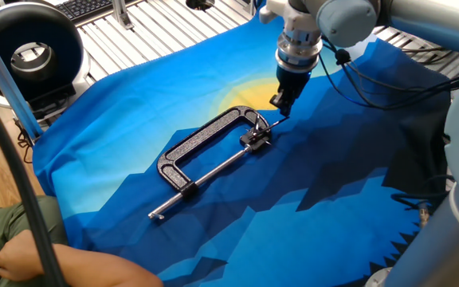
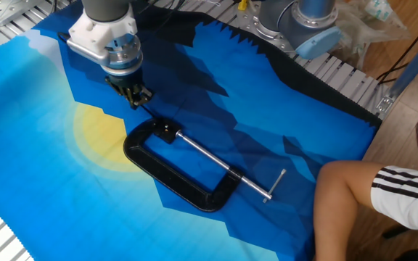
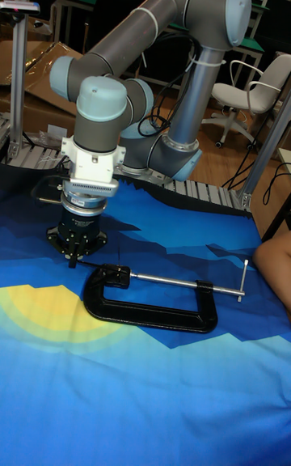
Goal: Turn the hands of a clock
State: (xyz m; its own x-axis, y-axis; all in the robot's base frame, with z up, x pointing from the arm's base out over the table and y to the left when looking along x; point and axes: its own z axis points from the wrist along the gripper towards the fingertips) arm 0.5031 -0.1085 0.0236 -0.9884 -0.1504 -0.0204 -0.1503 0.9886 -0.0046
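Lying unlabelled: clamp [image 1: 205, 147], no writing.

Two opposite overheads, one low front; all share clamp [image 1: 213, 151].

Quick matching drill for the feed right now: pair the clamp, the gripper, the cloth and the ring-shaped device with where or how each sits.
Things:
1. black cast-metal C-shaped clamp
2. two-finger gripper
3. blue cloth with a yellow patch
4. round black ring-shaped device with a white centre

States:
A. spread over the table
B. lying flat on the cloth
C. off the cloth, beside it
D. at the clamp's swivel-pad end

Pairs: 1-B, 2-D, 3-A, 4-C
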